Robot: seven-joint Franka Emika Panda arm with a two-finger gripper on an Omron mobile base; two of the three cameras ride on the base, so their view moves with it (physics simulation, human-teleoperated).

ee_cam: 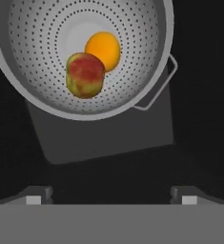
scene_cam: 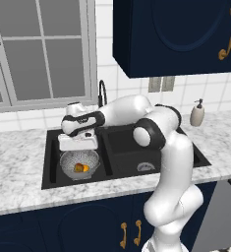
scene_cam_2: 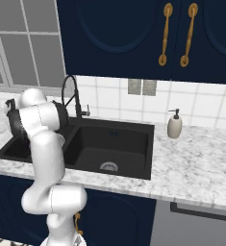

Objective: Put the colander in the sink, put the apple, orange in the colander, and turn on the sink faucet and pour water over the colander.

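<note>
Both fruits lie in the colander (ee_cam: 80, 57), which sits in the left basin of the sink (scene_cam: 53, 147); the apple (ee_cam: 85, 75) touches the orange (ee_cam: 104, 50). The end effector (ee_cam: 111, 195) hangs above them with its jaws spread wide and nothing held. What remains is the sink faucet (scene_cam_2: 71, 93), whose lever is small and close to the wall. The likely risks: the wide arm clips the spout while swinging across, or the spout stays aimed off the colander, so water misses the fruit
</note>
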